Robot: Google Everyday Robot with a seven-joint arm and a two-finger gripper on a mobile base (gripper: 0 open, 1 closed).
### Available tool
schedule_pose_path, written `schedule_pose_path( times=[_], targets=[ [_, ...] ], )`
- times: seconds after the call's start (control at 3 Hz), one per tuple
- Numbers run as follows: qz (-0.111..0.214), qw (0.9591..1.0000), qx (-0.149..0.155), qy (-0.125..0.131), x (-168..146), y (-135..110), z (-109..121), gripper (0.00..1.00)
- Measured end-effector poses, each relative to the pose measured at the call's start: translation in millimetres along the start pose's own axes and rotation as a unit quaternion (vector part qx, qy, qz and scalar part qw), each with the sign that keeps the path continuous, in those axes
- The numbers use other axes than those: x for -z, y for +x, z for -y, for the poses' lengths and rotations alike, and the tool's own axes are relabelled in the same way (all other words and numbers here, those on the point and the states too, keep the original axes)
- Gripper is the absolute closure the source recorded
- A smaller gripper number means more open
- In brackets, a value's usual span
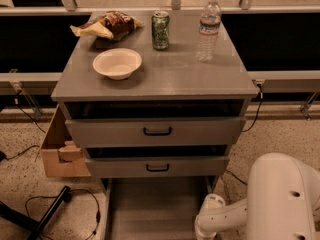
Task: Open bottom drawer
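The bottom drawer (155, 209) of the grey cabinet stands pulled far out, showing its plain grey interior; its front panel and handle are below the frame's lower edge. Above it are the mid-sized drawer front (157, 167) and the tallest drawer front (157, 131), each with a black bar handle and each slightly ajar. My white arm (222, 218) reaches in from the bottom right beside the open drawer's right side. My gripper is out of view past the bottom edge.
On the cabinet top (175, 76) are a white bowl (117, 63), a chip bag (107, 25), a green can (160, 30) and a water bottle (208, 29). A cardboard box (59, 151) stands at the cabinet's left. Cables (60, 204) lie on the floor.
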State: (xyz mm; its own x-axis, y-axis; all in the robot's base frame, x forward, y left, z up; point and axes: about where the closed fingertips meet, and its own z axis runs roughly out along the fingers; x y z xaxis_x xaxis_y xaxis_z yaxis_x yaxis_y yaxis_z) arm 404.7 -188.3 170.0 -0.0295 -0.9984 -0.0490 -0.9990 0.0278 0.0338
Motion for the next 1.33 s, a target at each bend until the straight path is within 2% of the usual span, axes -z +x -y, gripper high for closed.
schedule_pose_path(
  times=[1.0, 1.33],
  targets=[
    [0.0, 1.0, 0.0, 0.0, 0, 0, 1, 0.05],
    [0.0, 1.0, 0.0, 0.0, -2, 3, 18, 0.0]
  ],
)
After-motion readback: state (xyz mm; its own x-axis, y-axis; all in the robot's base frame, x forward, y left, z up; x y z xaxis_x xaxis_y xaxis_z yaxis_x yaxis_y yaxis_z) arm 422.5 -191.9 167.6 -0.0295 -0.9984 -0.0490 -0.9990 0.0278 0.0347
